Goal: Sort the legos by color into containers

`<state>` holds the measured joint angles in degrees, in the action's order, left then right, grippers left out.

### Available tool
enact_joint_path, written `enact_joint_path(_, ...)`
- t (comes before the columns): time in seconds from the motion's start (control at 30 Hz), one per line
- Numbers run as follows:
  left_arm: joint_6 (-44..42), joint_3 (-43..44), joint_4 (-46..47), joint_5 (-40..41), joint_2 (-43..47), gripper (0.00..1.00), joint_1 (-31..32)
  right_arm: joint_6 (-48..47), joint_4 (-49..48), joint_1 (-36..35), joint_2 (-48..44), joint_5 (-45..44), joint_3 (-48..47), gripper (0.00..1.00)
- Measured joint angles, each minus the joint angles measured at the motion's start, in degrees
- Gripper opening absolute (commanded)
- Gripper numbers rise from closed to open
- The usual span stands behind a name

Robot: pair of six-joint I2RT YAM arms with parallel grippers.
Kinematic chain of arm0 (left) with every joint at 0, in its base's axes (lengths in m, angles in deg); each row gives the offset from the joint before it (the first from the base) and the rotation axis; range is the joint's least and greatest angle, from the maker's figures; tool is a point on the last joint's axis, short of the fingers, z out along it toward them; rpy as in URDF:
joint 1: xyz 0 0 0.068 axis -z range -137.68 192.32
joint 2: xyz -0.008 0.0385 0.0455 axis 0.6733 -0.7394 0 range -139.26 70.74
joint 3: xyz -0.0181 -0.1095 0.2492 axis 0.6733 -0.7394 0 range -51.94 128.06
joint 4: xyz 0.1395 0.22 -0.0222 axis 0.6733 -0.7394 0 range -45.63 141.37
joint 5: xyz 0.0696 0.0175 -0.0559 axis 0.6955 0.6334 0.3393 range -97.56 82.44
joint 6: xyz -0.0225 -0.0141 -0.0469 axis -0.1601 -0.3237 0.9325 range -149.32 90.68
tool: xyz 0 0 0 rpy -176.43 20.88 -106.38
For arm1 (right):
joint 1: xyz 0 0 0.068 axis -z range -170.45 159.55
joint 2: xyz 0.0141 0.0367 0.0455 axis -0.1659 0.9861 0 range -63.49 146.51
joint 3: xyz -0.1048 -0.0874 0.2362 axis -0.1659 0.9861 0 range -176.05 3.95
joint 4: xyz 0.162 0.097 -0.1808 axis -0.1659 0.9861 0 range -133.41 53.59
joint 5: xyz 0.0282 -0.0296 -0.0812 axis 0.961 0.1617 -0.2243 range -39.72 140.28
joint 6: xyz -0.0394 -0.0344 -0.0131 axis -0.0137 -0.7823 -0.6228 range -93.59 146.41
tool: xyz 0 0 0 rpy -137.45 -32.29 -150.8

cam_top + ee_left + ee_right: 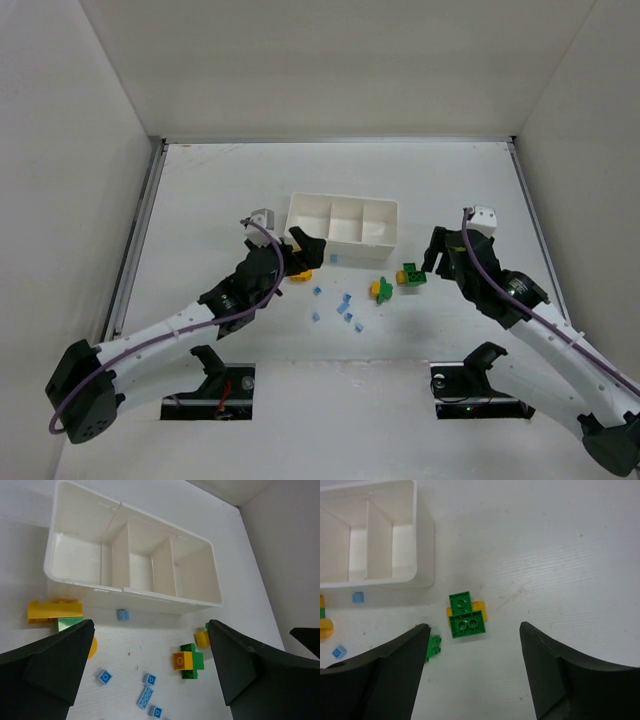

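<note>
Plainly, every brick lay on the table [200, 200], on the near side of the white tray [345, 238]. Small blue bricks [345, 308] were scattered in the middle. A yellow and green stack [55, 612] sat by the tray's left near corner, with a green and yellow cluster [382, 290] and a green brick [466, 622] further right. My left gripper [151, 625] hung wide open above the yellow and green stack, holding nothing. My right gripper [475, 626] hovered wide open over the green brick, also empty.

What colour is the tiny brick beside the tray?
Light blue. The tiny brick shows best from left wrist.
</note>
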<state>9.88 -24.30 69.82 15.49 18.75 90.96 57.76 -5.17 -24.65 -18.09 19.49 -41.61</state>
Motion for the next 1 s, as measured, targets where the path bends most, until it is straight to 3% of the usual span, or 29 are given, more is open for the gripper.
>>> enact_joint_path(0.17,-1.75,7.85,-5.2,3.8,-6.34,1.0,1.42,0.63,-0.11,-0.02,0.09,3.52,3.17,0.86)
enact_joint_path(0.4,-9.75,10.88,-6.69,12.85,-9.05,1.0,3.06,0.96,-4.44,-0.9,10.62,7.21,3.3,0.88)
enact_joint_path(0.57,-13.46,10.88,-8.09,14.78,-10.08,1.0,6.16,0.66,-9.42,-1.03,18.47,8.57,3.37,0.81)
enact_joint_path(0.6,-13.51,10.88,-8.04,14.73,-10.16,0.92,6.62,0.52,-10.4,-0.92,19.85,8.76,3.41,0.79)
enact_joint_path(0.7,-12.98,10.99,-7.78,14.03,-10.97,0.46,7.45,0.33,-12.63,-0.26,23.28,8.98,3.45,0.77)
enact_joint_path(0.77,-12.2,11.61,-7.85,13.18,-12.76,0.31,7.43,0.22,-13.68,0.44,24.72,8.94,3.69,0.75)
enact_joint_path(0.83,-11.5,12.83,-8.35,12.04,-15.5,0.3,7.26,0.17,-14.14,1.09,25.59,8.96,4.09,0.74)
enact_joint_path(1.0,-9.92,15.15,-9.6,8.74,-20.11,0.51,7.28,0.13,-15.39,2.05,27.36,8.44,4.13,0.74)
